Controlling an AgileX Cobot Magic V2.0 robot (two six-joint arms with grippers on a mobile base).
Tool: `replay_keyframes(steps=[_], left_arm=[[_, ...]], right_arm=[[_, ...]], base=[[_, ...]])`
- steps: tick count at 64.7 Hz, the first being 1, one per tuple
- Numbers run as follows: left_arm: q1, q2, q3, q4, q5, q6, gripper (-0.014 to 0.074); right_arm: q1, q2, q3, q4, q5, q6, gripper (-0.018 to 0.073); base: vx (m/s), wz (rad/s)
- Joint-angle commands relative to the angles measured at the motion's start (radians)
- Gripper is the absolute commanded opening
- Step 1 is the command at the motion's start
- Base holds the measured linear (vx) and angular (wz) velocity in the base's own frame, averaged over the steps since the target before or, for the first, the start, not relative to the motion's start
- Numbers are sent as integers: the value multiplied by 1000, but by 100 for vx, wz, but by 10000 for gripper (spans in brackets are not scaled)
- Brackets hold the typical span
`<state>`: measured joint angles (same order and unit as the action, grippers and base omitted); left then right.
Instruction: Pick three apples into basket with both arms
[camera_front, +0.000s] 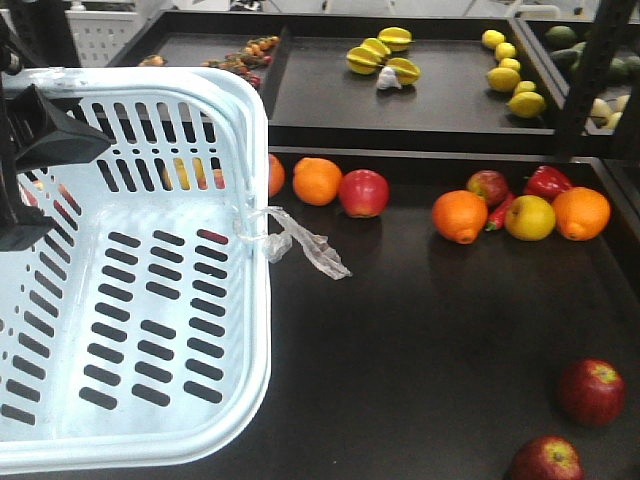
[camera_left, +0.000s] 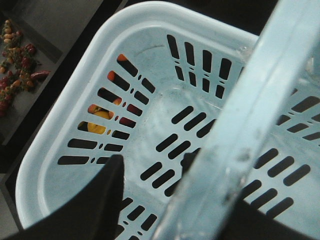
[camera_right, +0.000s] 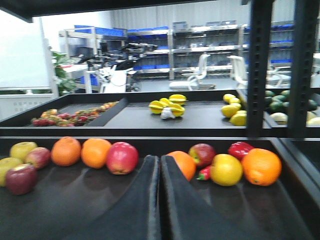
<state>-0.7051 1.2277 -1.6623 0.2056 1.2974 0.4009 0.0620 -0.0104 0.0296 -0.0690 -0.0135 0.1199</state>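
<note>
The pale blue basket (camera_front: 250, 150) hangs at the left above the dark shelf, with nothing inside it. My left gripper (camera_left: 154, 161) is shut on the basket's handle bar (camera_left: 250, 115), and its black body (camera_front: 40, 145) shows at the basket's left wall. Red apples lie on the shelf: one next to an orange (camera_front: 363, 193), one further right (camera_front: 487, 186), and two dark ones at the front right (camera_front: 591, 391) (camera_front: 547, 461). My right gripper (camera_right: 160, 160) is shut on nothing, low over the shelf. It points between a red apple (camera_right: 121, 157) and an orange (camera_right: 182, 164).
Oranges (camera_front: 317, 181) (camera_front: 459, 216) (camera_front: 581, 213), a yellow apple (camera_front: 529, 217) and a red pepper (camera_front: 546, 181) lie among the apples. A clear plastic scrap (camera_front: 305, 245) hangs from the basket's rim. The raised back tray (camera_front: 450, 110) holds starfruit and lemons. A black post (camera_front: 590, 70) stands at the right.
</note>
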Motion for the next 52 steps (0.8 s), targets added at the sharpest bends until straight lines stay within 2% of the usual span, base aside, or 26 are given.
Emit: replay_keyframes(steps=[1,24,52], left_arm=[[-5,-24,-33,12,-49,-13,-6],[-5,-24,-33,12,-49,-13,-6],[-5,-24,-33,12,-49,-13,-6]], right_arm=[[-1,-9,13,-9,-74,-2,-9],[-1,-9,13,-9,-74,-2,-9],[-1,-9,13,-9,-74,-2,-9]], base=[[8,-29],[6,-21],[2,-5]])
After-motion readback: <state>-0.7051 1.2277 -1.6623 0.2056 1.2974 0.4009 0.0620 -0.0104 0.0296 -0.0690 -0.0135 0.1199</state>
